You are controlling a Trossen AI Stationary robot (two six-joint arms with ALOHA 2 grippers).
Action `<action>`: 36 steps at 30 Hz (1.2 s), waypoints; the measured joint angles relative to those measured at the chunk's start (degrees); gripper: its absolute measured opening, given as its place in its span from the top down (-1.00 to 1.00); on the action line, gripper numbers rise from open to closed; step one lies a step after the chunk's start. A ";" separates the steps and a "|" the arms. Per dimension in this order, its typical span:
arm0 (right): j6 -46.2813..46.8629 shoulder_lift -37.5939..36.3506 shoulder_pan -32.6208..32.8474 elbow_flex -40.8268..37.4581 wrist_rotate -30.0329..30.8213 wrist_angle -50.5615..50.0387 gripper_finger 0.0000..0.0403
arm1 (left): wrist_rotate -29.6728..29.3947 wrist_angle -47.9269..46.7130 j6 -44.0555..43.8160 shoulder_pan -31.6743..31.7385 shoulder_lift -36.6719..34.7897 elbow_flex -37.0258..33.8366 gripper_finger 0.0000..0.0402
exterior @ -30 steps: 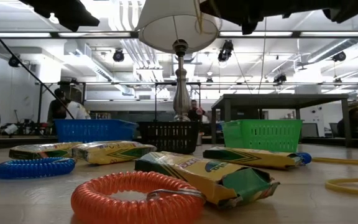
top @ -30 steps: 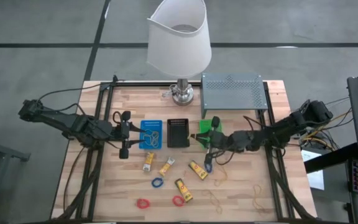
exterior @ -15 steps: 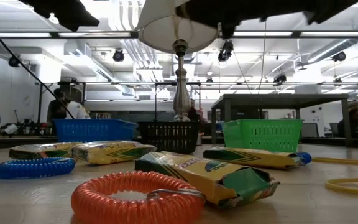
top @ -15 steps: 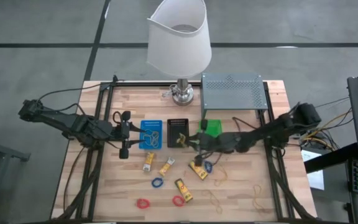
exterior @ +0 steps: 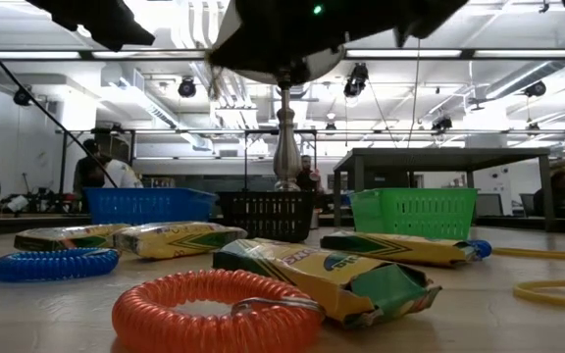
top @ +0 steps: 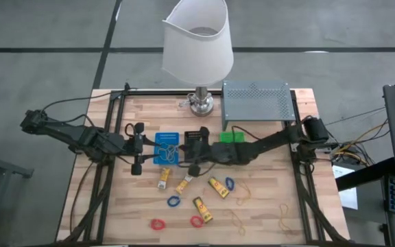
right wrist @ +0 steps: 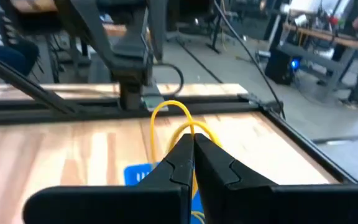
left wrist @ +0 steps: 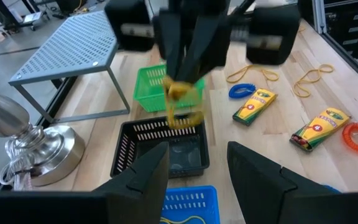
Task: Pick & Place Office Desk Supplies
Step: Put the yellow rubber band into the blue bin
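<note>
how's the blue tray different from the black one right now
The blue tray already holds tan rubber bands; the black tray shows nothing inside. The right gripper, pinching a rubber band, reaches over the black tray to the blue tray's edge. Both are small slotted baskets, side by side.

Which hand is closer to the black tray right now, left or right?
Right. The right hand, shut on a rubber band, is over the black tray; the left hand waits beyond the blue tray.
</note>
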 joint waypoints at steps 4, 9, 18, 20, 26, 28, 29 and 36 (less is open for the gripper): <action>0.05 3.91 -0.50 3.58 -0.20 -1.01 0.96 | 0.01 -0.19 0.00 0.00 0.00 0.00 0.16; 1.72 7.53 -1.20 6.43 -1.92 -0.85 0.96 | 0.01 -0.29 0.00 -0.01 0.00 0.00 0.16; 8.73 11.98 -3.40 10.82 -2.96 -8.82 0.96 | 0.00 -0.90 0.00 -0.01 0.02 0.00 0.16; 10.08 12.74 -3.77 12.26 -2.95 -12.36 0.96 | 0.00 -0.92 0.00 0.00 0.02 0.00 0.16; 11.57 15.24 -4.37 15.80 -5.62 -16.26 0.96 | 0.01 -1.11 0.00 -0.01 0.02 0.00 0.16; 12.18 16.11 -4.60 16.68 -6.00 -17.95 0.96 | 0.00 -1.24 0.00 -0.01 0.02 0.00 0.16; 12.23 16.43 -4.71 17.17 -6.20 -18.22 0.96 | 0.02 -1.26 0.00 -0.02 0.02 0.00 0.16; 15.31 16.48 -5.04 17.90 -7.97 -21.93 0.96 | 0.02 -1.30 0.00 -0.02 0.02 0.00 0.16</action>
